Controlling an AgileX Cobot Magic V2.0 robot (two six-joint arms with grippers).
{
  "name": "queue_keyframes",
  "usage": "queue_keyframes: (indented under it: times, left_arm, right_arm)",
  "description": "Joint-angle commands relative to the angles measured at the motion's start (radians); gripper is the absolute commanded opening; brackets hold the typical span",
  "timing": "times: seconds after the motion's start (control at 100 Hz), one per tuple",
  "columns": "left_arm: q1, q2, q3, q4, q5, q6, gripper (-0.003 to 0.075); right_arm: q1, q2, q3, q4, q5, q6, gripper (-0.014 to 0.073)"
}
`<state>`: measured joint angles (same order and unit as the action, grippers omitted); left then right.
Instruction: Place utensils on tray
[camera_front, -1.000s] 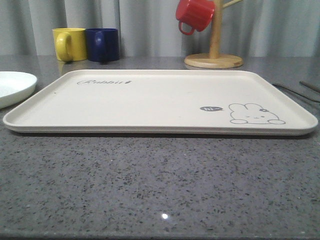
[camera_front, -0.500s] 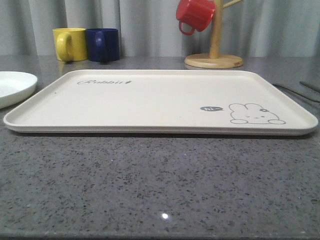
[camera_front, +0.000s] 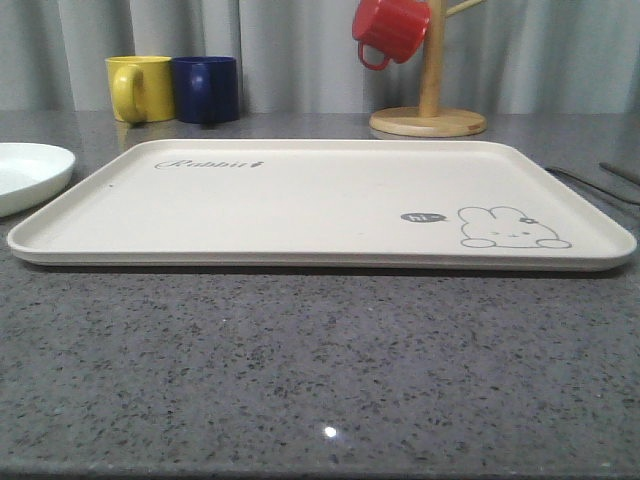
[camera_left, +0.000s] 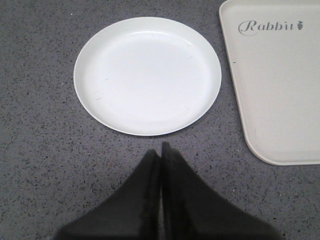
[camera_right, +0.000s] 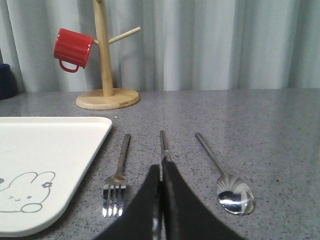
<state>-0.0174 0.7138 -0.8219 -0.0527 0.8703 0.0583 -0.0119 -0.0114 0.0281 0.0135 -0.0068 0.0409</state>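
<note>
**1. Worktop.** The grey speckled table (camera_front: 320, 360) carries everything. In the front view nothing on it has shifted over the last second. I judge the task not yet begun.

**2. Tray.** The cream tray (camera_front: 300, 200) lies flat at the centre of the table, and its surface is bare. I take it as the dial centre for the directions below.

**3. Plate.** The round white plate (camera_left: 147, 75) sits at 9 o'clock, just beside the tray rim but apart from it.

**4. Mug tree and mugs.** The wooden mug tree (camera_front: 428, 100) stands at 1 o'clock with a red mug (camera_front: 390, 30) hung on it. A yellow mug (camera_front: 138, 88) and a blue mug (camera_front: 205, 88) stand touching at 11 o'clock.

**5. My tools.**
- The left gripper (camera_left: 161, 150) has its fingers pressed together and holds nothing. It hangs over bare table near the plate.
- The right gripper (camera_right: 161, 172) is likewise pressed together and empty. Its tips are directly over the knife, and I cannot tell whether they touch it.

**6. Utensils.** All three lie on the table at 3 o'clock, off the tray.
- The fork (camera_right: 119, 170) is nearest the rim.
- The knife (camera_right: 163, 142) lies between the other two.
- The spoon (camera_right: 225, 175) is farthest out.

Since none has moved, all three transfers remain. I must spread the right fingers before any pickup.
</note>
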Motion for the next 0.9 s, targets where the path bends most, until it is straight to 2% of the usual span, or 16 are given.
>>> queue_keyframes:
  times: [0.0,0.11,0.2,0.41,0.48,0.89]
  left_arm:
    - [0.001,0.003,-0.039,-0.015,-0.041,-0.007,0.0120]
    - [0.001,0.003,-0.039,-0.017,-0.023,-0.007,0.0332]
    - [0.001,0.003,-0.039,-0.019,-0.022,-0.007,0.0447]
    - [0.001,0.014,-0.041,-0.029,-0.069,-0.007,0.0442]
    - [0.001,0.046,-0.043,-0.021,-0.103,-0.049,0.0442]
    - [0.002,0.456,-0.233,-0.011,-0.144,-0.087,0.0442]
  right_arm:
    - [-0.004,-0.021,-0.019,-0.002,-0.082,-0.004,-0.0068]
    - [-0.004,-0.021,-0.019,-0.002,-0.082,-0.004,-0.0068]
    - [-0.004,-0.021,-0.019,-0.002,-0.082,-0.004,-0.0068]
    - [-0.004,-0.021,-0.019,-0.002,-0.082,-0.004,-0.0068]
    - [-0.004,-0.021,-0.019,-0.002,-0.082,-0.004,-0.0068]
    - [-0.004,-0.021,-0.019,-0.002,-0.082,-0.004,-0.0068]
